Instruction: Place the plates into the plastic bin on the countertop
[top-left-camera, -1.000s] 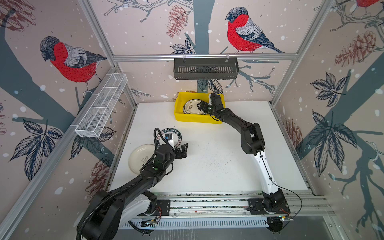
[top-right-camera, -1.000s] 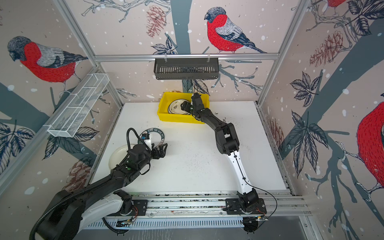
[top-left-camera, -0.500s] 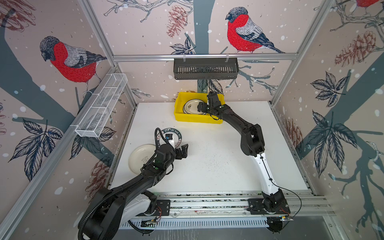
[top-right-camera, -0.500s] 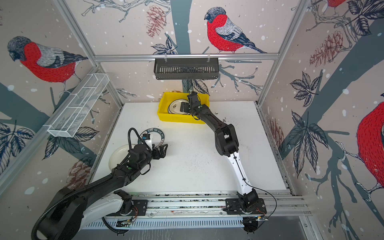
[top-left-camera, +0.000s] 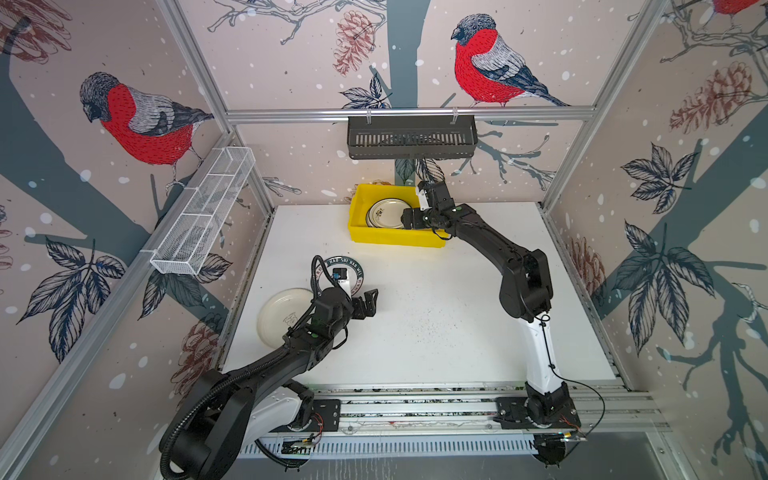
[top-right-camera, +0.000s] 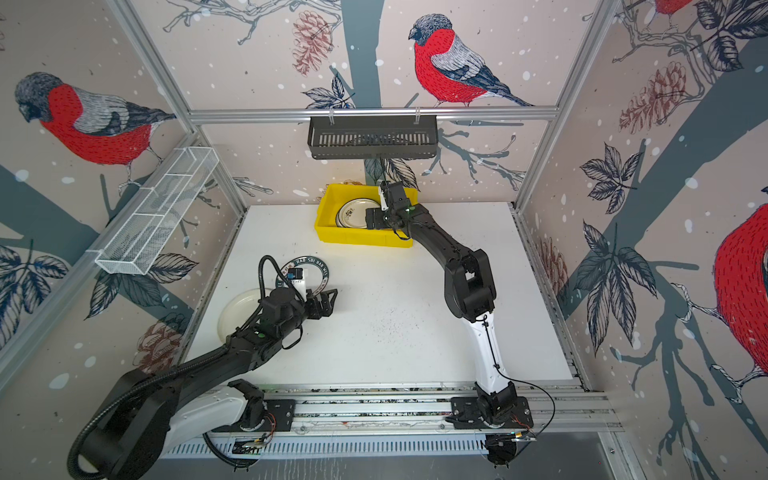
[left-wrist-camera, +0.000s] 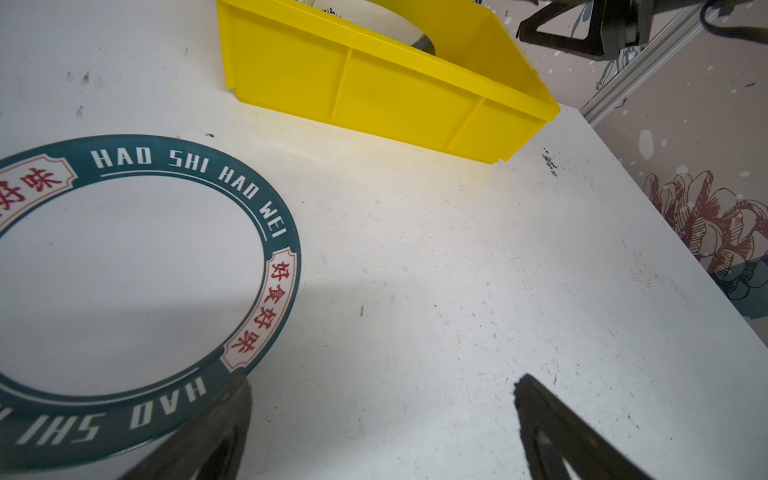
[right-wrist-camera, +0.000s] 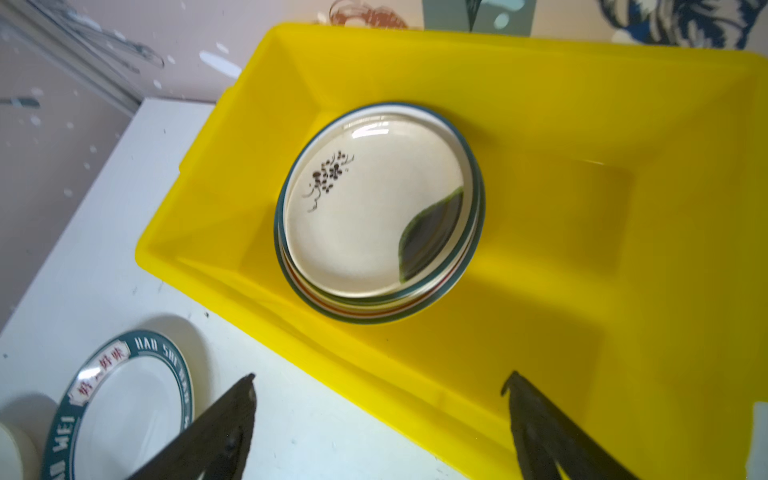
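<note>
Since the earlier frames the right gripper has swung slightly over the plastic bin. Its jaws are spread and empty above the near wall, with the stack of plates inside. The left gripper is unmoved, spread and empty, low over the countertop. The teal-lettered plate lies just beside one finger, left and back. The cream plate is further left. Both are round, so no axis to align. Left arm nearer; probably its pick.

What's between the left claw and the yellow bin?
Only bare countertop, in the left wrist view, from left claw to yellow bin; the teal-rimmed plate sits aside.
</note>
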